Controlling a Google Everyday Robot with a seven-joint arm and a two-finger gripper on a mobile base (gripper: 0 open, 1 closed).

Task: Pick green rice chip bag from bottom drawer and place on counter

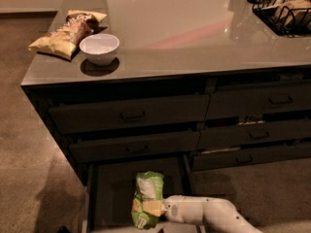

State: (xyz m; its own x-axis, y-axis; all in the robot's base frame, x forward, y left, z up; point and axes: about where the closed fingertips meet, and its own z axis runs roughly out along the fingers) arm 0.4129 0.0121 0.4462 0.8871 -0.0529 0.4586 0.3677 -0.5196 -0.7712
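The green rice chip bag [148, 186] stands upright over the open bottom drawer [112, 193], at the lower middle of the camera view. My gripper [151, 208] reaches in from the lower right on a white arm and is shut on the bag's lower half. The counter [194, 38] spreads across the top of the view, above the dark drawer fronts.
A white bowl [99, 47] and a yellow-and-brown chip bag [65, 30] lie on the counter's left end. A black wire basket [284, 8] sits at the far right corner. Upper handled drawers [131, 115] are closed. Bare floor lies to the left.
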